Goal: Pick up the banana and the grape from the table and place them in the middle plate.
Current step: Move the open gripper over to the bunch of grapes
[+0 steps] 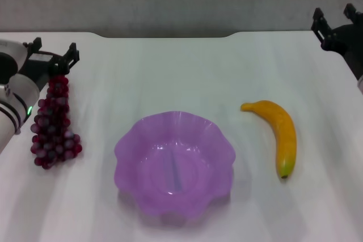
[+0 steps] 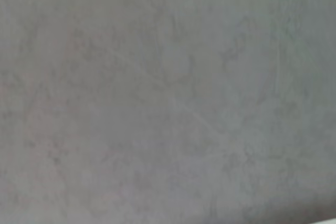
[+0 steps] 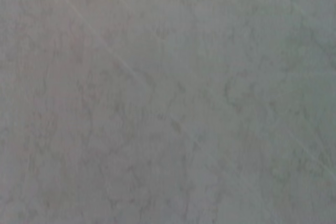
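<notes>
The plain white tabletop (image 1: 170,72) holds a translucent purple scalloped dish (image 1: 131,147), empty. Left pincer (image 1: 55,51), spread, hovers at the dark red grape bunch's (image 1: 54,126) stem end: soft, best gripped there. Curved yellow banana (image 1: 279,131) lies right; right pincer (image 1: 334,20) released.

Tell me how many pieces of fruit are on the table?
2: the grape bunch lies left of the middle plate, and the banana lies to its right. The plate hides nothing.
</notes>
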Tool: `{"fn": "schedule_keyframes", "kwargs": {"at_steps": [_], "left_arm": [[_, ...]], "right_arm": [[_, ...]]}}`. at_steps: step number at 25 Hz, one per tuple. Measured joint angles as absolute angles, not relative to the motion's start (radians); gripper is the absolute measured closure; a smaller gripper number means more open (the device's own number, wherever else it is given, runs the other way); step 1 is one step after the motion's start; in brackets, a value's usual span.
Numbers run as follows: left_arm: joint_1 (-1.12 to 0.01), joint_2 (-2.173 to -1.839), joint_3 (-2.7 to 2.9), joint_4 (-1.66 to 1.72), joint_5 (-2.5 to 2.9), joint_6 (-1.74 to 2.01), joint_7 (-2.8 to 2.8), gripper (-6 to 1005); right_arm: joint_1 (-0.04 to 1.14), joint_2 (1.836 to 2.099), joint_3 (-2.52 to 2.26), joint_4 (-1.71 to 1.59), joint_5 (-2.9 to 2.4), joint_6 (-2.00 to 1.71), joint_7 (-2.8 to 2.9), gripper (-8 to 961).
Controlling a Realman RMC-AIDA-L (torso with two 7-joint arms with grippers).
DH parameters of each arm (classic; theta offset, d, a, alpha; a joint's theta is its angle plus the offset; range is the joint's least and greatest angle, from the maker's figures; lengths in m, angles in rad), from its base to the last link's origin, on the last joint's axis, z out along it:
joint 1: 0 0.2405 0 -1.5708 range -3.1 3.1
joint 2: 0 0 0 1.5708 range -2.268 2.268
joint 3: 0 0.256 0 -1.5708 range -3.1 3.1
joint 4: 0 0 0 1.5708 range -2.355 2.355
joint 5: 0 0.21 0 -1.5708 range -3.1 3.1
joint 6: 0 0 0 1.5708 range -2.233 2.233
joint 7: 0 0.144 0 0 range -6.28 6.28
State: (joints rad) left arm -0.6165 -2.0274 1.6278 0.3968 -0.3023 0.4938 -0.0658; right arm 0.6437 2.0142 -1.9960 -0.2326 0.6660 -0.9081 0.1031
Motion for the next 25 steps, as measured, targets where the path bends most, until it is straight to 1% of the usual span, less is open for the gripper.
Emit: {"fn": "schedule_keyframes", "kwargs": {"at_steps": [7, 14, 25], "left_arm": [[-0.623, -2.03, 1.626, 0.375, -0.304, 0.497, -0.065, 171], [-0.633, -2.02, 1.625, 0.374, -0.304, 0.5, -0.052, 171], [-0.638, -2.028, 1.625, 0.312, -0.302, 0.517, -0.061, 170]], "right_arm": [[0.643, 2.014, -1.996, -0.229, 0.668, -0.89, 0.103, 263], [0.639, 2.013, -1.998, -0.227, 0.664, -0.843, 0.1, 262], [0.662, 2.014, -1.999, -0.228, 0.662, -0.771, 0.066, 260]]}}
